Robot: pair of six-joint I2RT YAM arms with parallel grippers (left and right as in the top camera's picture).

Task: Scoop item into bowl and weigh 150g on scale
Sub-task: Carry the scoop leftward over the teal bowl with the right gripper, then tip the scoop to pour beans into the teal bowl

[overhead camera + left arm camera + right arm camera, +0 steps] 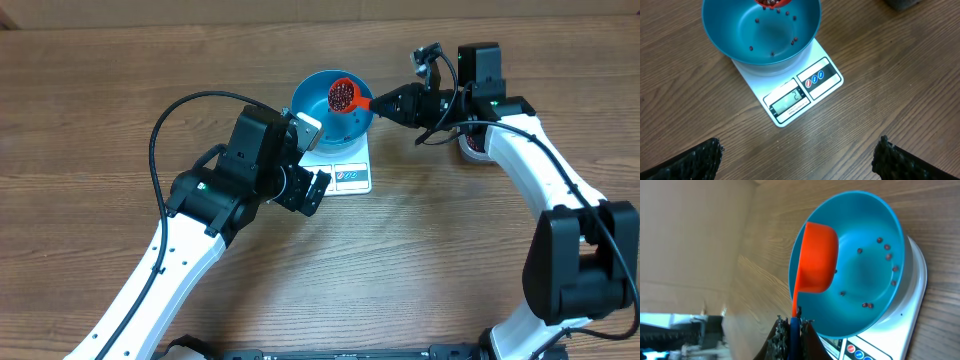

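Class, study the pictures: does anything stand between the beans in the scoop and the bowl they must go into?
Nothing visible does. The right gripper holds the scoop of beans directly above the open bowl, which sits on the scale. Only a few loose beans lie inside.

Overhead looks straight down; both wrist views close on bowl point(740, 27).

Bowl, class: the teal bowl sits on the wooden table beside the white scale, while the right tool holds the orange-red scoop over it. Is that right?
No. The teal bowl sits on top of the white scale, not on the wooden table beside it, as the left wrist view shows. The right tool does hold the orange-red scoop over it.
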